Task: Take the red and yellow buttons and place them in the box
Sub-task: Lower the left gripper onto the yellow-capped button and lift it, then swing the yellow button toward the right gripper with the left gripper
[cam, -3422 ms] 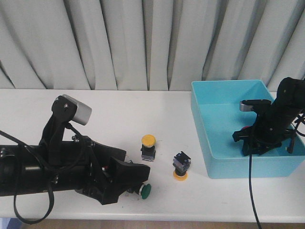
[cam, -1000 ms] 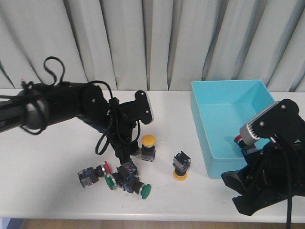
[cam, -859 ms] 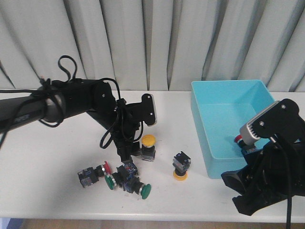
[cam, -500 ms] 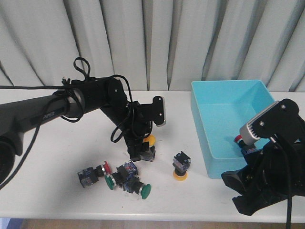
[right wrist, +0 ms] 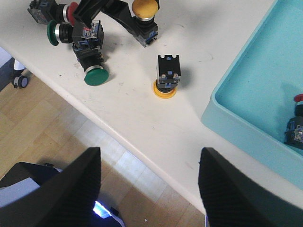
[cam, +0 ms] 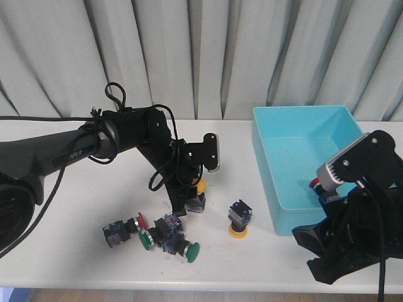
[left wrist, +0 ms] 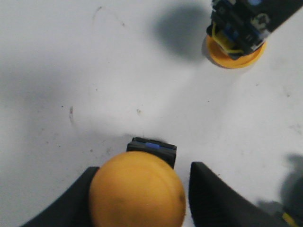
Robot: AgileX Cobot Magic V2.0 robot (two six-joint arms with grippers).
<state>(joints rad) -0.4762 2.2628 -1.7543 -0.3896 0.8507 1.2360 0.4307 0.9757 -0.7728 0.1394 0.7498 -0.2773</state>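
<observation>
Yellow button (left wrist: 137, 191) sits between the open left claw (left wrist: 142, 198); green buttons (cam: 189, 250) cluster nearby.

2 black arms (cam: 113, 135), looped black cables, silver wrist cameras.

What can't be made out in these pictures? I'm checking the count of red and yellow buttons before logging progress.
- Button in the box: in the front view the right arm covers part of it; in the right wrist view the edge cuts it off.
- Upright yellow button: the left hand straddles it; contact is unclear in the left wrist view, and the arm hides it in front.
</observation>
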